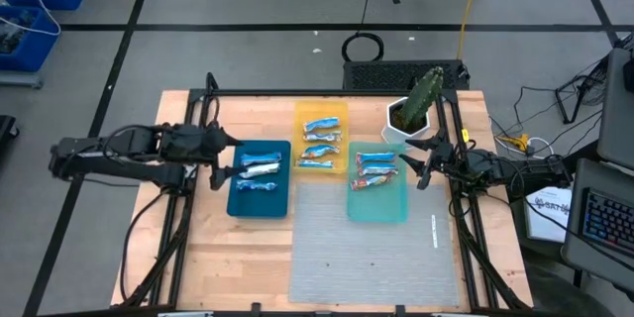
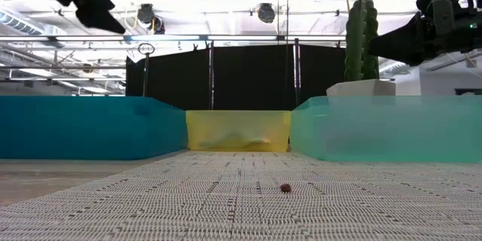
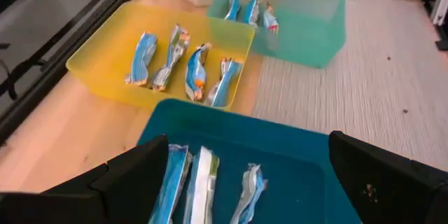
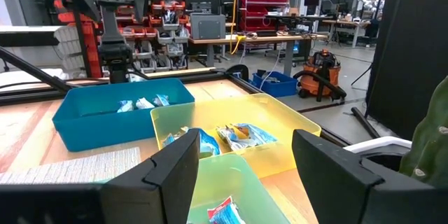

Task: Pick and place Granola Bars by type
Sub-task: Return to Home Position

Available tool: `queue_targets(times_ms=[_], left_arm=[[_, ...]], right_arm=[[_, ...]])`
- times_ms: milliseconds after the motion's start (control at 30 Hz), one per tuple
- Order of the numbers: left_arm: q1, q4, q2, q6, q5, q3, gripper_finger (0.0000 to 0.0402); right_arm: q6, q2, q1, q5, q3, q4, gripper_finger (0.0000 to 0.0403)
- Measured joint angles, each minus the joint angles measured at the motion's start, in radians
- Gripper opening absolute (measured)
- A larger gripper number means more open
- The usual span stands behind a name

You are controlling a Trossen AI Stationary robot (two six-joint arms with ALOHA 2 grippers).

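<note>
The granola bars lie in three trays. The blue tray [image 1: 260, 178] holds three bars [image 3: 203, 185], the yellow tray [image 1: 321, 139] holds several blue-and-white bars [image 3: 185, 66], and the teal tray [image 1: 377, 186] holds three bars [image 1: 374, 169], one with a reddish end. My left gripper [image 1: 220, 163] hovers open at the blue tray's left edge, its fingers wide apart above the bars in the left wrist view. My right gripper [image 1: 422, 163] is open just right of the teal tray, raised off the table.
A ribbed grey mat [image 1: 371, 248] covers the near middle of the table. A white pot with a green cactus [image 1: 416, 109] stands at the far right, just behind my right gripper. A small dark crumb [image 2: 285, 188] lies on the mat. Bare wood [image 1: 208, 258] lies near left.
</note>
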Motion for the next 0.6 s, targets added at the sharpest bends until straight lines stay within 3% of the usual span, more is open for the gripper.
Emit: queue_targets(times_ms=[233,600], left_arm=[[0.000,0.176,-0.167,-0.002,0.078,-0.176,0.0392],[0.000,0.372,-0.386,-0.054,0.106,-0.361,0.0392]], right_arm=[[0.000,0.000,0.000,0.000,0.000,0.000,0.0222],[0.000,0.000,0.000,0.000,0.000,0.000,0.0222]])
